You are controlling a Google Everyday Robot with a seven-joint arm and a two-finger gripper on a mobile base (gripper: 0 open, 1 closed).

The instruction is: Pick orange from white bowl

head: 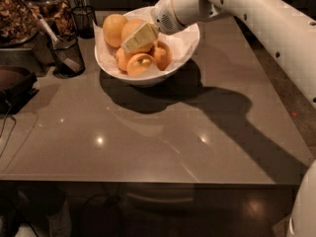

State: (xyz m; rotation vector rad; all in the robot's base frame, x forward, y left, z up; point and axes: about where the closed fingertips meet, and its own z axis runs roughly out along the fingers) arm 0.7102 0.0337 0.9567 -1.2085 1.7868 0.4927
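Observation:
The white bowl (183, 47) stands at the back middle of the grey table. It holds two large pale oranges, one at the back left (113, 28) and the orange (133, 27) beside it, with smaller deeper-orange fruits (140, 65) in front. My gripper (134, 39) reaches in from the upper right. It lies against the front of the right-hand large orange, inside the bowl and low over the fruit. The white arm (256, 14) crosses the back right corner of the table.
Two black mesh cups (67, 54) (83, 19) stand left of the bowl, the nearer one with a utensil in it. Jars of brown snacks (17, 16) sit at the far left. A dark object (14, 85) lies at the left edge. The table's front edge (148, 182) is close.

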